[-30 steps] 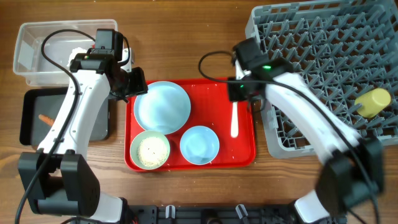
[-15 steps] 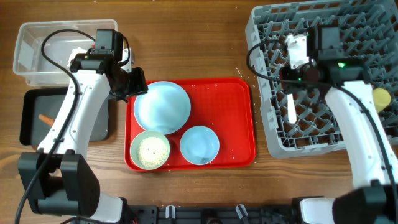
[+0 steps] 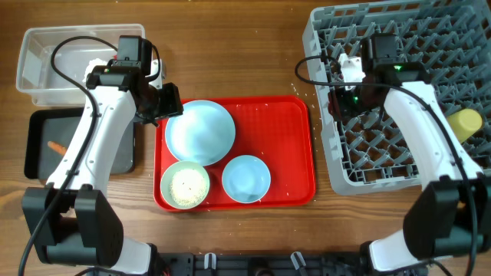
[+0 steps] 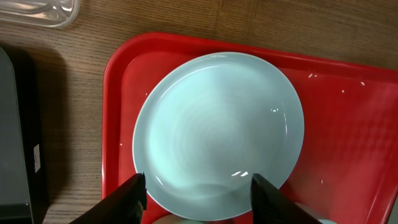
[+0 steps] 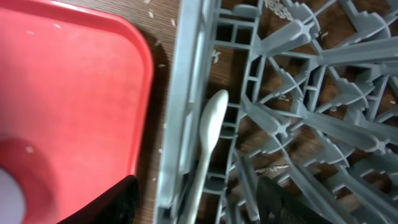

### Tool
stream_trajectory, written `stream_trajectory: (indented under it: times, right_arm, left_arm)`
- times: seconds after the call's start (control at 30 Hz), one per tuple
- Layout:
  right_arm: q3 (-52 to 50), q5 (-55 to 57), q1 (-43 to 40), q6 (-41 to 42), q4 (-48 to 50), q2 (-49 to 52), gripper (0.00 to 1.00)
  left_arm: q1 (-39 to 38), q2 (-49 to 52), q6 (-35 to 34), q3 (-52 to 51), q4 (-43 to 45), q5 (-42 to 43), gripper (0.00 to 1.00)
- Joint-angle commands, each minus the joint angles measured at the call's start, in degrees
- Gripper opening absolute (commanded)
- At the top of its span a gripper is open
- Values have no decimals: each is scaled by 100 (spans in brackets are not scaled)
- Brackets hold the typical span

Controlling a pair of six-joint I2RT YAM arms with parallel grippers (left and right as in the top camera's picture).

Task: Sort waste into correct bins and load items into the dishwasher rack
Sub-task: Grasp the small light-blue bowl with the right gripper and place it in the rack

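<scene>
The white plastic spoon lies in the grey grid rack, where dishes belong; the right gripper above it is spread wide, empty; the left gripper, spread too, hangs over the round light-blue plate.

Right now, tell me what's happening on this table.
The right gripper hangs open over the tray-side edge of the dishwasher rack, where the white spoon lies along that edge. The yellow cup is in the rack too. The left gripper is open above the light-blue plate, which sits on the red tray with the light-blue bowl and the rice-filled pale bowl. The carrot stick is in the black tray.
</scene>
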Motion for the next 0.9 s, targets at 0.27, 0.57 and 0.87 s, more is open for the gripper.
stream_trajectory:
  times: [0.27, 0.57, 0.87]
  right_arm:
    - [59, -1150, 1556, 743, -343, -800, 66]
    - [-205, -1113, 2861, 1325, -269, 623, 61]
    - [-205, -662, 3303, 1729, -42, 1818, 34]
  left_arm:
    - [26, -101, 48, 13, -55, -33, 62]
    - [26, -101, 50, 13, -66, -33, 62]
    - [26, -101, 50, 13, -66, -33, 63]
